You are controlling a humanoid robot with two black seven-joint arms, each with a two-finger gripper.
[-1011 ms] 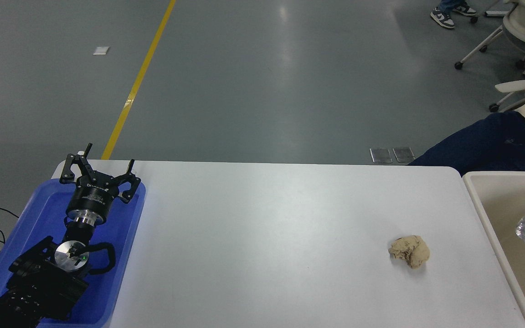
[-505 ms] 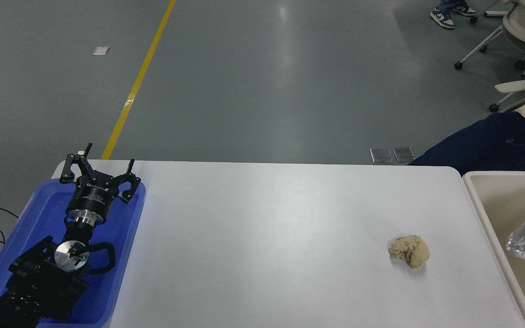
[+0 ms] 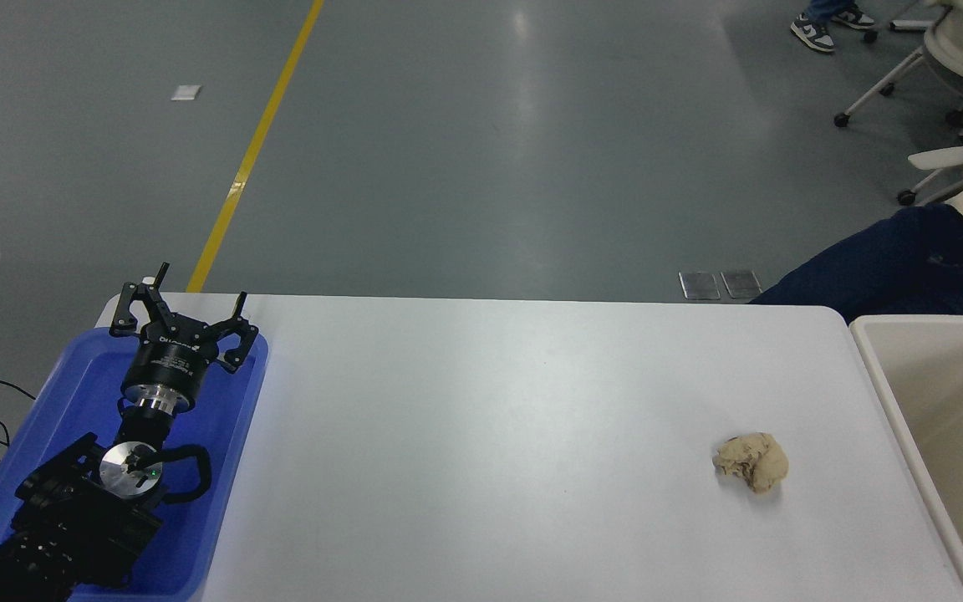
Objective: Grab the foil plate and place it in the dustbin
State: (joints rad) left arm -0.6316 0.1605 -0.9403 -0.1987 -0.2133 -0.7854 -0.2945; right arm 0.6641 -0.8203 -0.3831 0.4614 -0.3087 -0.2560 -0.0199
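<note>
At the table's lower left, the left gripper (image 3: 183,315) rests over the blue plastic tray (image 3: 222,468) with its jaws spread wide and holding nothing; white lettering on its body is too small to read. Well apart, at the right edge, the beige dustbin (image 3: 891,393) shows only bare inner walls, and the foil plate is nowhere visible. Between tray and dustbin, a tan doughy lump (image 3: 751,461) lies on the white table (image 3: 490,435), with a seated person's dark trouser leg (image 3: 891,259) beyond the far corner.

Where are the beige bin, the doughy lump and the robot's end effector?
dustbin (image 3: 883,393): head view, on its left rim.
doughy lump (image 3: 751,461): head view, on its middle.
left end effector (image 3: 180,313): head view, midway between its fingertips.
</note>
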